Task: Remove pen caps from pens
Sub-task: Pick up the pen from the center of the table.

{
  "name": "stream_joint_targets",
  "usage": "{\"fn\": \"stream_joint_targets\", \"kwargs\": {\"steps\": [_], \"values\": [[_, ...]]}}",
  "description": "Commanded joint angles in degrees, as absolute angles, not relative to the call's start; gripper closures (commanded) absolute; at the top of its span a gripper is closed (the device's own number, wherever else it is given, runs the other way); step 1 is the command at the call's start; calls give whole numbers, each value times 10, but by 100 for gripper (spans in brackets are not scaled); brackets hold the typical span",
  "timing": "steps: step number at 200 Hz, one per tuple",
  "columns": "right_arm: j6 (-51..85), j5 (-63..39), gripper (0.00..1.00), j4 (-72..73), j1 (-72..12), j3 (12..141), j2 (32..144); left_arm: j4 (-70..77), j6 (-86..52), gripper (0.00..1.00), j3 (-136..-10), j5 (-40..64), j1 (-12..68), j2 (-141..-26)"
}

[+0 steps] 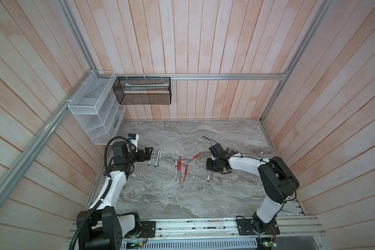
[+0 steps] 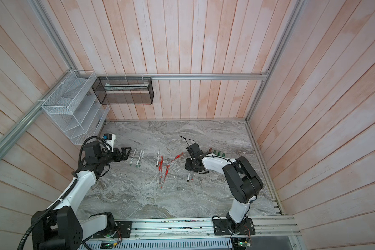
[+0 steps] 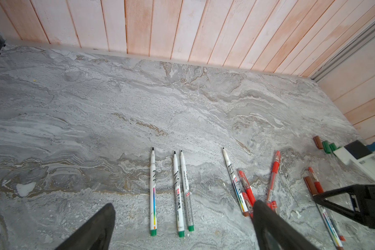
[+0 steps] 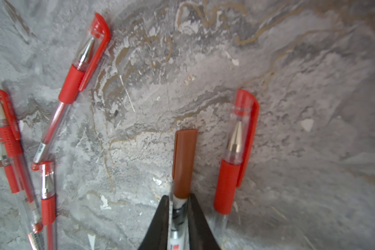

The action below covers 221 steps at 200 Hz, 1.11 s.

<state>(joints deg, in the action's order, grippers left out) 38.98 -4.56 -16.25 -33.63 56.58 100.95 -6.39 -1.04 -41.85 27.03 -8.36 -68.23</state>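
So the right gripper (image 4: 178,198) was clamped on the white barrel of the brown-capped marker (image 4: 178,218), fingers pinching it right behind the brown cap (image 4: 185,160), which was on the pen. That marker was over on the right side of the marble table (image 1: 160,194). A capped red pen (image 4: 236,151) lay just beside it, roughly parallel. Couldn't tell if the marker was lifted off the surface or not. The left gripper (image 3: 183,205) was spread wide open with nothing in it, hovering on the left side right by three green-ended markers (image 3: 177,194). Those lay side by side with their black tips bare. In the middle of the table there was a messy pile of red pens (image 1: 179,166), caps on the ones I could make out, plus one more uncapped white marker (image 3: 234,179) at its edge. A few loose caps (image 2: 215,152), brown and green, sat in a short row past the right arm toward the back wall.
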Motion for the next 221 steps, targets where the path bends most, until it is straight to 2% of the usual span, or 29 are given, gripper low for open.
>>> {"fn": "stream_joint_targets", "kwargs": {"steps": [1, 37, 72, 115, 147, 188, 203, 221], "values": [[385, -32, 89, -181, -341, 570, 1039, -52, -5, 0, -413, 279, -88, -684], [375, -21, 95, -201, -343, 596, 1044, -67, -10, 0, -425, 285, -87, -682], [372, -29, 96, -212, -338, 625, 1019, -98, -8, 0, -459, 293, -86, -685], [407, -104, 96, -147, -312, 634, 955, -129, 0, 0, -541, 410, -62, -705], [471, -169, 96, 2, -298, 592, 906, -14, -131, 0, -539, 520, -40, -720], [579, -209, 99, 219, -299, 532, 882, 253, -332, 8, -448, 622, -13, -744], [619, -218, 100, 319, -307, 504, 884, 311, -341, 9, -421, 637, 3, -749], [638, -224, 100, 377, -317, 502, 900, 286, -314, 10, -424, 641, 32, -763]]}}
